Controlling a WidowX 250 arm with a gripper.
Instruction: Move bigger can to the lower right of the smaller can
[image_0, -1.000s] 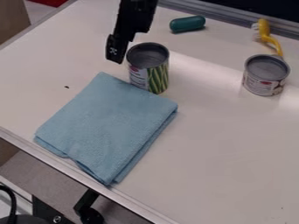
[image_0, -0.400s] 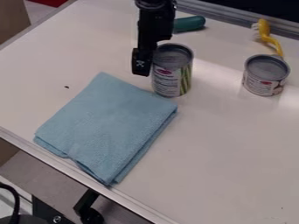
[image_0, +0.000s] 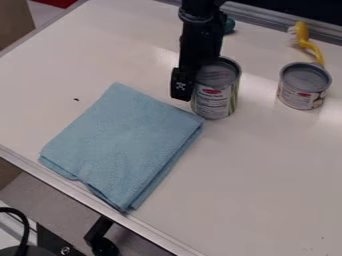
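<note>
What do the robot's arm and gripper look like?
The black robot arm has a rounded, ringed section near the picture's top edge, with a blocky, angular part below. The black gripper looks narrow and squared-off, with a small whitish, cross-like marking near its lower end.

The bigger can (image_0: 214, 102), tall and grey-rimmed, stands upright on the counter (image_0: 267, 175), right up beside the fingers (image_0: 180, 85), on their right in the view. Its pale label has a red patch and green stripes at one side. The smaller can (image_0: 301, 96), squat, grey-topped and pale-labelled with a red spot, stands upright well apart, farther right of the fingers.
</note>
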